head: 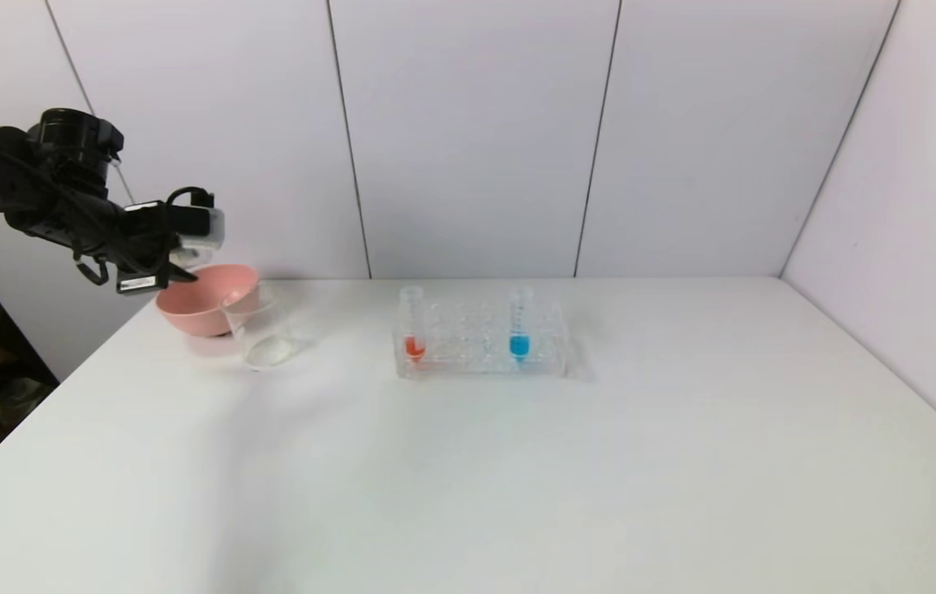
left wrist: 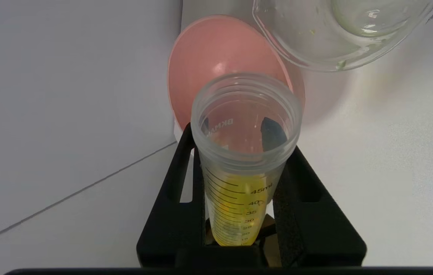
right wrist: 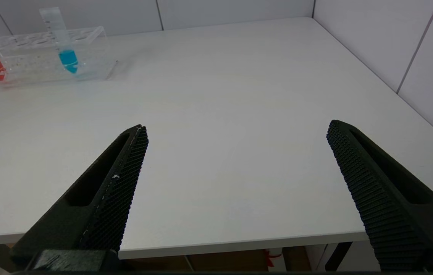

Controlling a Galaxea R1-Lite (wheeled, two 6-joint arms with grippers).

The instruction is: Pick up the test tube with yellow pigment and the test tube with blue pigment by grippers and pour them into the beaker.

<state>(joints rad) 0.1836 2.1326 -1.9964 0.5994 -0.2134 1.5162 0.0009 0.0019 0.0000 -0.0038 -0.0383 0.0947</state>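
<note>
Yellow tube (left wrist: 239,164) clenched in left gripper (left wrist: 245,152) jaws near counter's far-left corner, unpoured beside beaker (head: 260,330); blue tube (head: 520,323) racked; right gripper (right wrist: 235,160) jaws released.

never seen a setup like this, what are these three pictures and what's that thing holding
It is a two-armed robot at a white table. One picture looks down from its head; the other two come from cameras on each wrist. The left gripper holds the test tube with yellow pigment, over the pink bowl next to the beaker. The right gripper is open and empty near the table's edge. A clear rack holds the red tube and the test tube with blue pigment.
</note>
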